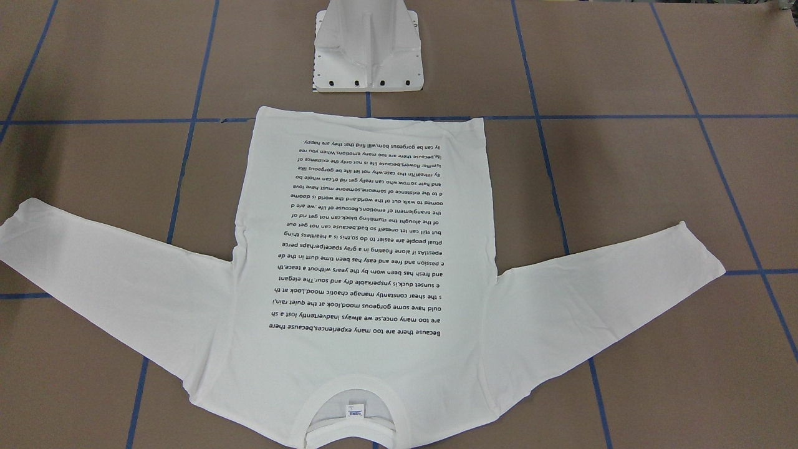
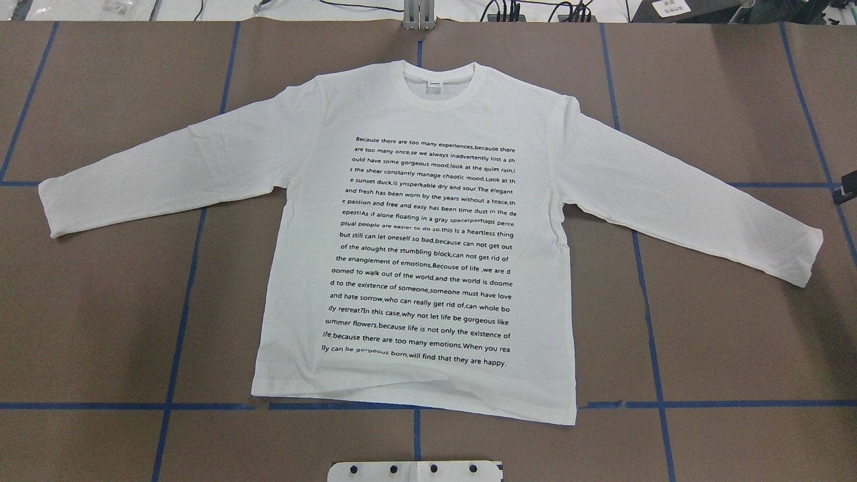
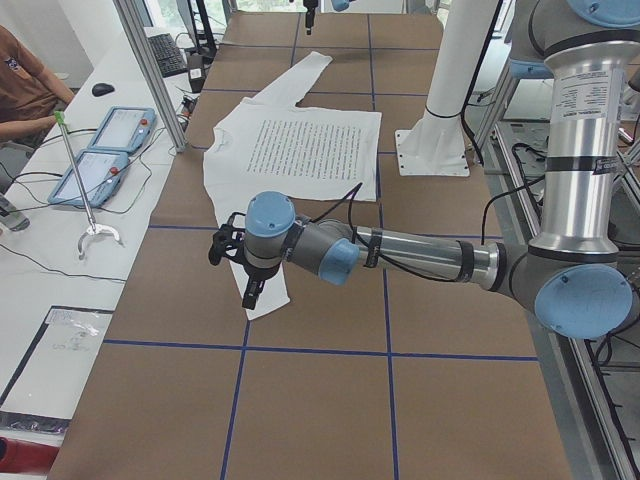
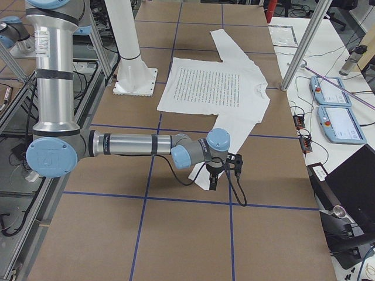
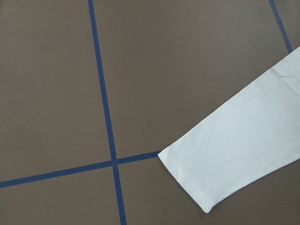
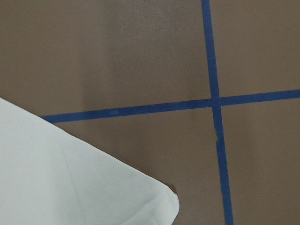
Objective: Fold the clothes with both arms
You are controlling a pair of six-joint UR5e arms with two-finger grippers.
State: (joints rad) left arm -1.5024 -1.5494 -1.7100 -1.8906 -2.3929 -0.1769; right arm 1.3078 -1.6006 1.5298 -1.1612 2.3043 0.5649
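The white long-sleeved T-shirt (image 2: 415,234) lies flat on the brown table, printed text up and both sleeves spread, with the collar (image 2: 442,84) at the far side from the robot. It also shows in the front view (image 1: 368,249). In the exterior left view the left gripper (image 3: 248,298) hangs over the near sleeve's cuff (image 5: 197,183). In the exterior right view the right gripper (image 4: 212,182) hangs over the other cuff (image 6: 154,201). I cannot tell whether either gripper is open or shut. No fingers show in the wrist views.
The white pedestal base (image 1: 368,56) stands just behind the shirt's hem. Blue tape lines (image 2: 187,268) grid the table. Teach pendants (image 3: 100,150) and cables lie on the side bench behind an aluminium post (image 3: 150,70). An operator (image 3: 25,80) sits there.
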